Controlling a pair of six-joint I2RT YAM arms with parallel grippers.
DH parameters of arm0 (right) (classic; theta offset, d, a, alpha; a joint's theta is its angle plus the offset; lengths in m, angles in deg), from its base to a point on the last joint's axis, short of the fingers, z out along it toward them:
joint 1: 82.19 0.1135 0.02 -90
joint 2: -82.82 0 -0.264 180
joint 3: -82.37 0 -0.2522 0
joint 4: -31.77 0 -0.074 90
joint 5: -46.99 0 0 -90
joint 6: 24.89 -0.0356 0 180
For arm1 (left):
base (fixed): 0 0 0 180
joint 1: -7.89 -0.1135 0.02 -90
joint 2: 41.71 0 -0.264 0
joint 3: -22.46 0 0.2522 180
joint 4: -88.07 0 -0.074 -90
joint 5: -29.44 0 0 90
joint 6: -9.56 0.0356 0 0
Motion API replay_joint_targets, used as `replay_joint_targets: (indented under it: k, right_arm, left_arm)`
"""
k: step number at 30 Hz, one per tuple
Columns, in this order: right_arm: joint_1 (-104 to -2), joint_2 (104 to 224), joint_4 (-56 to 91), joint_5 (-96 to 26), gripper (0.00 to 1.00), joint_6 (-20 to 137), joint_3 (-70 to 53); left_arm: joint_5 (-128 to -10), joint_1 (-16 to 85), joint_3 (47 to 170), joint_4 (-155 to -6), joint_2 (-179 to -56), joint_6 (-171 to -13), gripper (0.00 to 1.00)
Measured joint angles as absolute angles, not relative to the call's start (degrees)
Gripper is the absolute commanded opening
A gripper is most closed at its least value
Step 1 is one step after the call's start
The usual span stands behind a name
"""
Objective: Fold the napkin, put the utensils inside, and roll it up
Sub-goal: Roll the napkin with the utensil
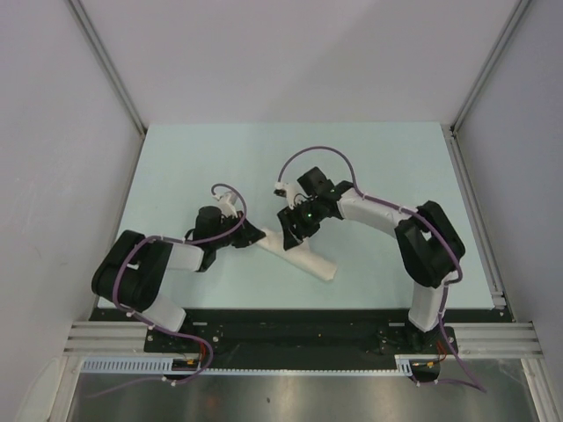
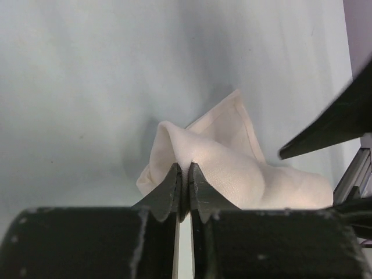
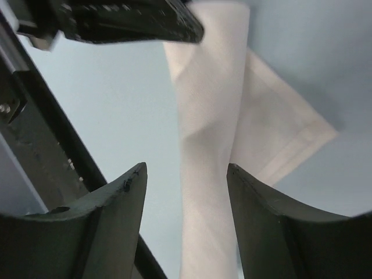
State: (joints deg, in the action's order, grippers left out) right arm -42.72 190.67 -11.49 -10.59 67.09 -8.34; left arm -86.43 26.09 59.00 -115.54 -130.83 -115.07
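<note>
The napkin (image 1: 312, 261) lies rolled into a long cream tube, slanting across the middle of the table. My left gripper (image 1: 249, 236) is at the roll's left end. In the left wrist view it (image 2: 184, 170) is shut, pinching a raised fold of the napkin (image 2: 232, 174). My right gripper (image 1: 293, 230) hovers over the roll's middle. In the right wrist view it (image 3: 186, 167) stands open, with the napkin roll (image 3: 206, 116) running between its fingers, apart from both. A flat hemmed corner (image 3: 290, 133) sticks out beside the roll. The utensils are hidden.
The pale green table (image 1: 369, 158) is walled by grey panels on the left, back and right. A finger of the right gripper (image 2: 331, 125) shows in the left wrist view, and the left gripper (image 3: 116, 20) crosses the top of the right wrist view.
</note>
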Motion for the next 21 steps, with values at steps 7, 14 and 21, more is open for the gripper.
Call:
replay_joint_targets:
  k: [7, 14, 21]
  right_arm:
    - [-32.8, 180.9, -6.9, -27.5, 0.64, 68.9, -9.1]
    - [-25.7, 181.8, -4.3, -40.6, 0.64, 71.6, -13.2]
    - [-24.8, 184.9, -3.0, -45.3, 0.63, 72.7, -14.7]
  left_arm:
    - [-86.3, 26.1, 60.6, -112.8, -131.8, -115.6, 0.04]
    - [-86.3, 26.1, 62.0, -110.8, -132.4, -116.1, 0.04]
    - [-86.3, 26.1, 63.1, -108.9, -132.5, -116.4, 0.04]
